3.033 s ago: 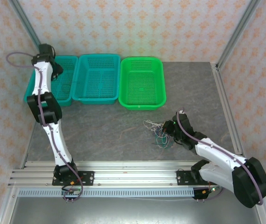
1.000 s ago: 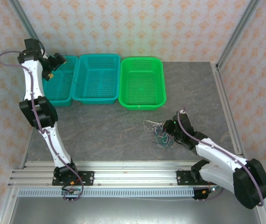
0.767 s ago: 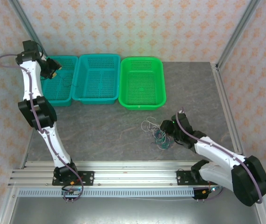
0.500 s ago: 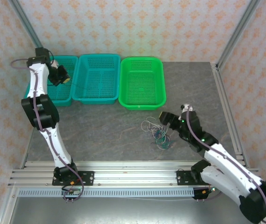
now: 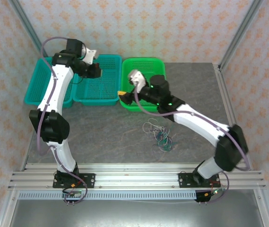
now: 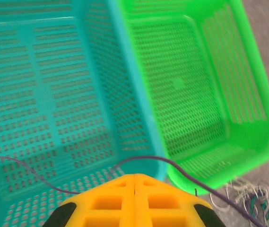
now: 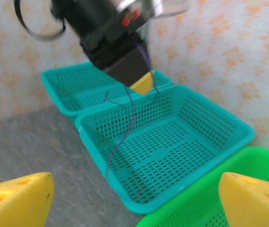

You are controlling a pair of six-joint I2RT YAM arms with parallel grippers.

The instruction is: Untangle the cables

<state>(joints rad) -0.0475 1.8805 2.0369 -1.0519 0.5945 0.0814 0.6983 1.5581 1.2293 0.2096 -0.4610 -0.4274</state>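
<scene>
Upper left, the left end effector point(image 5: 96, 71) pinches 1 purple cable point(image 6: 141, 157) over a teal basket point(image 5: 103, 87); right end effector point(image 5: 123, 94) spread wide, empty.

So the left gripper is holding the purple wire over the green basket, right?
Not quite. The left gripper is holding the purple wire, but over the middle teal basket, not the green basket. The right wrist view shows the wire dangling from the gripper down into that teal basket.
</scene>
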